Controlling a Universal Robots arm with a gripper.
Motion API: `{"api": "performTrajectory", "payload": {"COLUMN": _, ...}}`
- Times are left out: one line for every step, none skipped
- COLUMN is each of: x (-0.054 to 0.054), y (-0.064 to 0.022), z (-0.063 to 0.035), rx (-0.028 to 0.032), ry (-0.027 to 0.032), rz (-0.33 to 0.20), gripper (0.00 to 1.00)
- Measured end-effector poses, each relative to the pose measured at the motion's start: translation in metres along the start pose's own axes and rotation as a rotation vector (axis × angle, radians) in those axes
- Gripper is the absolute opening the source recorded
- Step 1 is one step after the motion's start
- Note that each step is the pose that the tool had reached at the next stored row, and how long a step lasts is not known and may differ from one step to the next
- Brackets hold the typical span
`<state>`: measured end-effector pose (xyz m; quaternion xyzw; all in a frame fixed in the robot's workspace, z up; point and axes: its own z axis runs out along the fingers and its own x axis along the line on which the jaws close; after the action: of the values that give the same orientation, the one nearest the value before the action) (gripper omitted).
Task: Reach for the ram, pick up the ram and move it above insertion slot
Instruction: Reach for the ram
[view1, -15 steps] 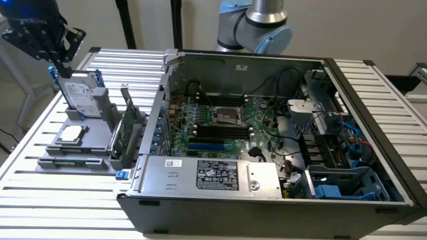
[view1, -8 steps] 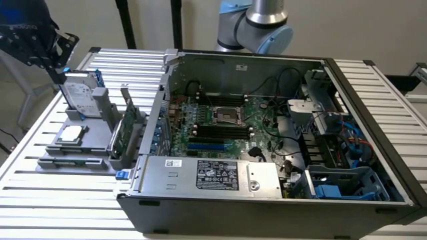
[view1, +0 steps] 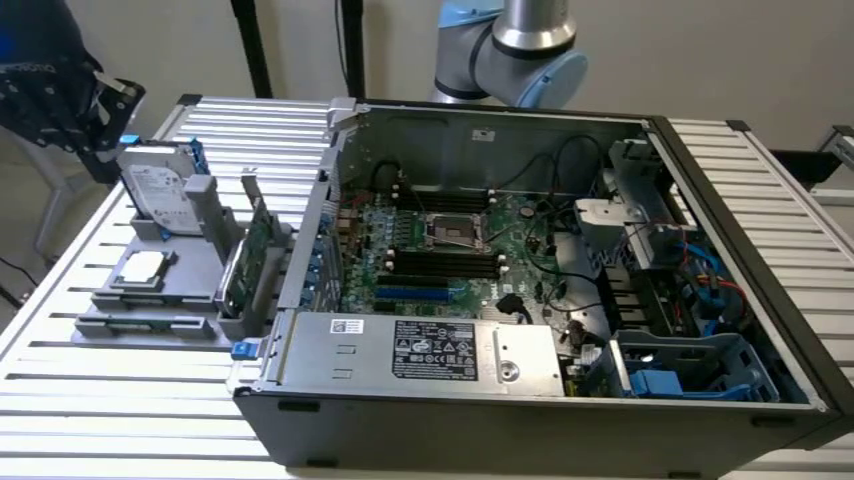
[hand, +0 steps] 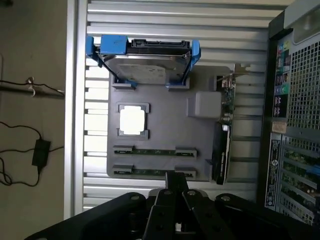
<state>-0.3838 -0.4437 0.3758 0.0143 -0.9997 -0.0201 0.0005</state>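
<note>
Where the ram lies: the ram (hand: 150, 171) stands on edge in the outermost holder of the grey tray (hand: 200, 82), clipped at both ends and not lifted.
Tray: it sits on the slatted desk (view1: 134, 420) at the left of the exterior frame, just beside the open computer case (view1: 534, 420).
Gripper: the black gripper (hand: 176, 186) hangs over the tray edge closest to the ram. Its tip overlaps the holder near one end clip of the ram in the wrist frame, but they do not touch.
Gripper state: it is pressed together.
Second stick: a twin stick (hand: 150, 150) lies parallel to the ram, one holder farther from the gripper, between the ram and the CPU chip (hand: 133, 121).
Rest of tray: the hard drive (hand: 145, 67) with blue rails is at the end farthest from the gripper. The green expansion card (hand: 223, 115) stands along the side nearest the case.
Insertion slot: the insertion slot (view1: 441, 262) is one of several parallel black sockets on the motherboard (view1: 514, 225), at the centre of the exterior frame inside the case and well apart from the ram.
</note>
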Motion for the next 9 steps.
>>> {"api": "performTrajectory", "payload": {"x": 0.0, "y": -0.0025, "z": 0.0003, "rx": 0.0001, "ry": 0.0002, "rz": -0.001, "gripper": 0.11}}
{"api": "performTrajectory", "payload": {"x": 0.0, "y": -0.0051, "z": 0.0007, "rx": 0.0, "ry": 0.0003, "rz": -0.003, "gripper": 0.11}}
{"api": "performTrajectory", "payload": {"x": 0.0, "y": -0.0081, "z": 0.0013, "rx": 0.0, "ry": 0.0008, "rz": -0.004, "gripper": 0.11}}
{"api": "performTrajectory", "payload": {"x": 0.0, "y": -0.0112, "z": 0.002, "rx": 0.0, "ry": 0.0016, "rz": -0.005, "gripper": 0.11}}
{"api": "performTrajectory", "payload": {"x": 0.001, "y": -0.0143, "z": 0.0026, "rx": 0.0, "ry": 0.0025, "rz": -0.005, "gripper": 0.11}}
{"api": "performTrajectory", "payload": {"x": 0.001, "y": -0.0174, "z": 0.0034, "rx": -0.0001, "ry": 0.0033, "rz": -0.007, "gripper": 0.11}}
{"api": "performTrajectory", "payload": {"x": 0.001, "y": -0.0198, "z": 0.0043, "rx": 0.0, "ry": 0.0039, "rz": -0.008, "gripper": 0.11}}
{"api": "performTrajectory", "payload": {"x": 0.001, "y": -0.0215, "z": 0.0052, "rx": -0.0001, "ry": 0.004, "rz": -0.01, "gripper": 0.11}}
{"api": "performTrajectory", "payload": {"x": 0.001, "y": -0.0219, "z": 0.0063, "rx": -0.0003, "ry": 0.0039, "rz": -0.012, "gripper": 0.11}}
